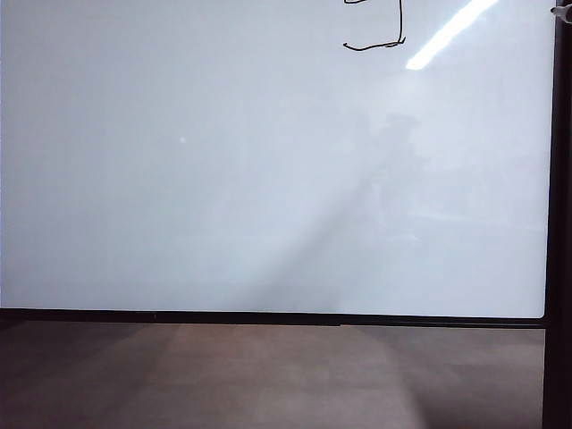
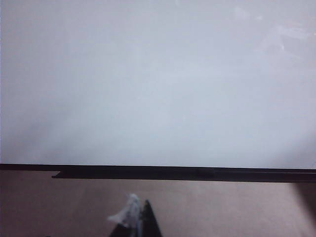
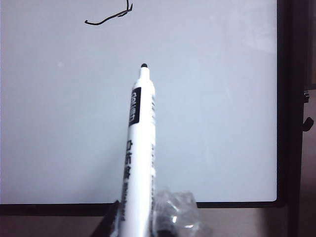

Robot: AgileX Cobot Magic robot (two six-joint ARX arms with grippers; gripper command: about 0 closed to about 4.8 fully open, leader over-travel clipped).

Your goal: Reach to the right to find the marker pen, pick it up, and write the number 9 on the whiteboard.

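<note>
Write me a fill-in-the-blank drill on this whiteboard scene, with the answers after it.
1. The right gripper is shut on a ___ marker pen.
2. The pen's cap is ___.
3. The drawn number 9 sits near the whiteboard's ___ edge.
4. The left gripper holds ___.

Answers: white; off; top; nothing

marker pen (image 3: 139,148) before whiteboard (image 3: 207,123) — off it

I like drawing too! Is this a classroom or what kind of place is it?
Maybe a classroom or lab, hard to say. A big whiteboard stands upright in a dark frame, the right claw holds a marker pen, and a ceiling light reflects in the board.
</note>
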